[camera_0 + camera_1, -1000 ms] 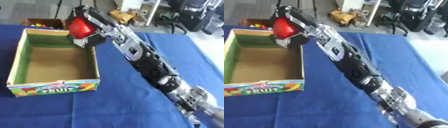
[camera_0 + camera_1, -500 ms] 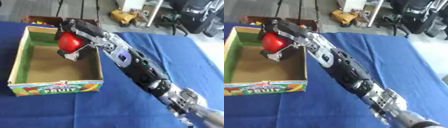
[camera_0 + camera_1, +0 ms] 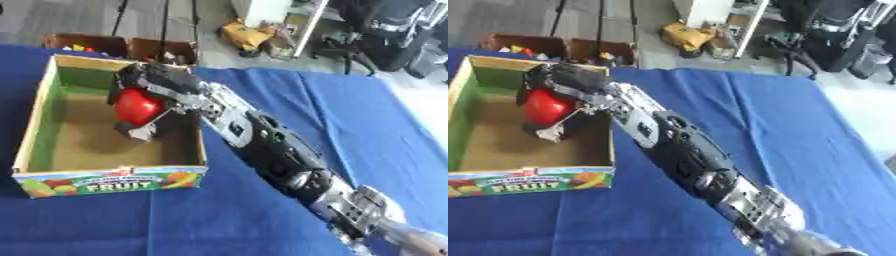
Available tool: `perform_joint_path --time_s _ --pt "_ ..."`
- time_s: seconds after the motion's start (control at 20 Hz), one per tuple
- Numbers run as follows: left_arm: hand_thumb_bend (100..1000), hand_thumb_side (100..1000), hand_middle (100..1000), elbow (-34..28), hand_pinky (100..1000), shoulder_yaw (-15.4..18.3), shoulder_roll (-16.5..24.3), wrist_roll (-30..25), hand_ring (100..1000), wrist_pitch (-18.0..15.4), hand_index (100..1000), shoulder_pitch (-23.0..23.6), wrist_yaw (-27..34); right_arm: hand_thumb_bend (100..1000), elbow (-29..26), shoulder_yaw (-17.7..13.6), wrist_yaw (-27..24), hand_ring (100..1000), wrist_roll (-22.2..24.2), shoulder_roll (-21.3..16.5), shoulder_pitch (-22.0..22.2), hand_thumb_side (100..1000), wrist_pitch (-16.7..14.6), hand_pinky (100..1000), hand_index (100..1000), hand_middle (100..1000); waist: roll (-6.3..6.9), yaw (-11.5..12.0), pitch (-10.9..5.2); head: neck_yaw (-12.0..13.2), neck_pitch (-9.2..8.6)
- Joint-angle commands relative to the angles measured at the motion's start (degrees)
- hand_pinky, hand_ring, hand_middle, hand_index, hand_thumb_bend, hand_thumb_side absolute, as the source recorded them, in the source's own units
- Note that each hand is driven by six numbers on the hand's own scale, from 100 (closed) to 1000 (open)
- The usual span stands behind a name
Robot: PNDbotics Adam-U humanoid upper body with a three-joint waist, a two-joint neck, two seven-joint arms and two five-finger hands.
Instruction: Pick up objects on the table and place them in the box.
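A red round fruit [image 3: 136,107] hangs inside the cardboard fruit box [image 3: 109,181], a little above its brown floor. My right hand [image 3: 162,85] is curled over the fruit from above and the right, and its arm stretches from the lower right corner across the box's right wall. The box stands on the blue table at the left, with green inner walls and a "FRUIT" label on its front. My left hand shows in neither view.
Blue cloth [image 3: 332,115] covers the table to the right of the box. Beyond the table's far edge stand low brown crates [image 3: 131,47] with small coloured things, a yellow object and chairs on the floor.
My right hand has carried the red fruit from above the box's far right corner down and inward, so it now hangs lower, over the box's middle. The camera has also shifted.
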Motion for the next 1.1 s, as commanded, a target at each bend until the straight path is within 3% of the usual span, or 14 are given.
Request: perform_joint_path --time_s 0.05,0.2,0.4,0.7,0.85,1.1 --pt "100 900 762 -1.11 676 -0.12 0.39 -0.35 668 -0.07 914 -0.77 0.14 100 -0.06 -0.05 1.43 458 1.26 -0.56 -1.0 303 -1.03 216 653 529 0.65 -0.03 -1.0 -0.11 -0.55" --pt "100 901 762 -1.11 675 -0.05 0.33 -0.38 668 -0.11 914 -0.75 0.13 100 -0.8 0.16 2.77 487 2.72 -0.52 -0.83 314 -1.97 266 686 554 0.77 -0.18 -0.86 0.07 -0.51" --pt "100 902 762 -1.11 674 -0.04 0.15 -0.48 668 -0.01 914 -0.73 0.05 355 -1.87 0.08 4.04 520 4.29 -0.39 -0.66 388 -3.36 315 708 567 0.91 -0.37 -0.71 -0.07 -0.57" --pt "100 903 762 -1.11 674 0.0 0.01 -0.52 667 0.04 915 -0.76 0.03 582 -2.13 0.0 5.66 604 5.4 0.0 -0.48 491 -4.66 429 762 634 1.07 -0.53 -0.61 0.04 -0.51" --pt "100 904 762 -1.11 675 0.03 0.0 -0.49 668 0.14 915 -0.81 -0.03 630 -2.74 -0.34 5.72 622 4.97 -0.11 -0.26 516 -5.02 451 780 651 1.05 -0.85 -0.62 0.28 -0.55" --pt "100 905 762 -1.11 675 0.05 -0.03 -0.42 668 0.33 915 -0.8 -0.13 636 -4.7 -0.95 4.77 618 3.78 -0.56 0.15 529 -4.6 449 779 646 1.14 -1.53 -0.72 0.44 -0.46"
